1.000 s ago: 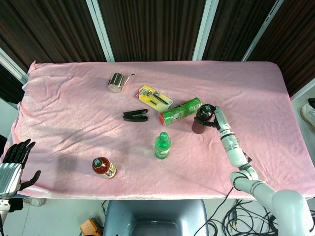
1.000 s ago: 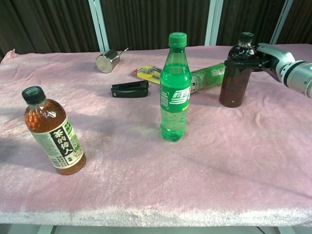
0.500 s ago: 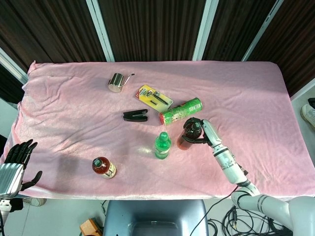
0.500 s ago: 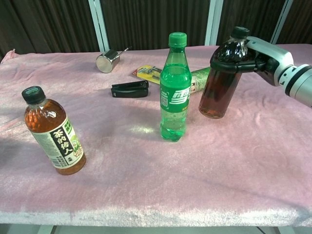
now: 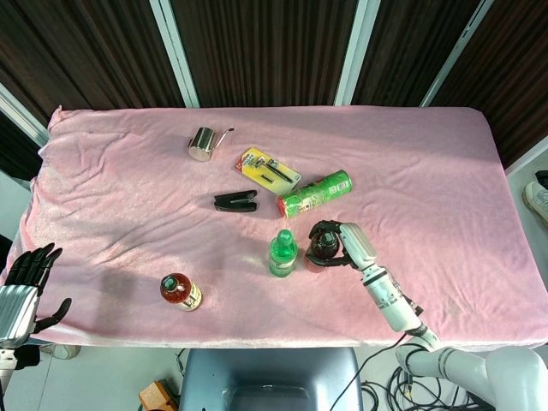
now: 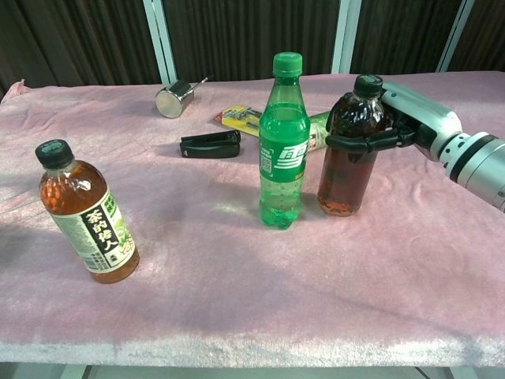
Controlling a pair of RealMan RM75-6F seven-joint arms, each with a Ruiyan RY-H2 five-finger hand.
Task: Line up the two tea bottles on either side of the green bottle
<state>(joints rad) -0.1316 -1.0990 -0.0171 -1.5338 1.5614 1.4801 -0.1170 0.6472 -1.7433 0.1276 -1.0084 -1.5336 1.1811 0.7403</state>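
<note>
As robot hand [image 6: 402, 118] grips — tea bottle [image 6: 348, 150] now beside green bottle [image 6: 283, 142].

Green bottle [image 6: 284, 142] upright mid-table; dark tea bottle [image 6: 348, 150] upright just beside at its three o'clock; labelled tea bottle [image 6: 85, 212] upright, well apart at eight o'clock.

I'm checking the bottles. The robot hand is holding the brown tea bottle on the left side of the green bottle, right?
Not quite. The right robot hand is holding the brown tea bottle on the right side of the green bottle, not the left. The chest view shows it plainly.
</note>
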